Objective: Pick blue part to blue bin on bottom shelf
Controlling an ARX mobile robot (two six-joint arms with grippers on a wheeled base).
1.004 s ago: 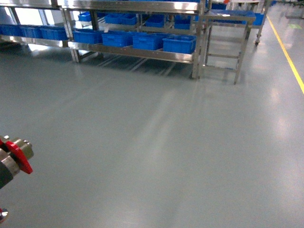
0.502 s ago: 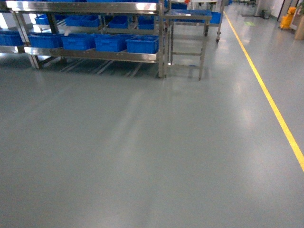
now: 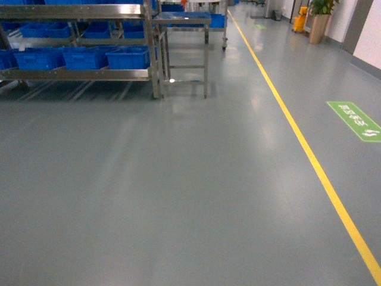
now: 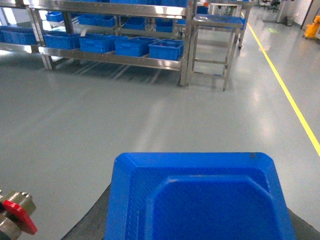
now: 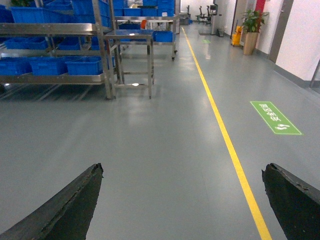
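Blue part (image 4: 200, 200) in left claw; right claw (image 5: 182, 200) wide; bins (image 3: 128, 58) on bottom shelf (image 3: 77, 74), contents unseen.

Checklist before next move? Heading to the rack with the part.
1. Blue part aboard: ok, it fills the foreground of the left wrist view.
2. Grip on it: ok, the part holds the jaws apart.
3. Right gripper free: ok, open with nothing between the fingers.
4. Facing the bottom shelf: not ok, it sits far up-left in the head view.
5. Floor towards the rack: ok, no obstacle seen.
6. Target among the blue bins: cannot tell, several alike stand in a row.
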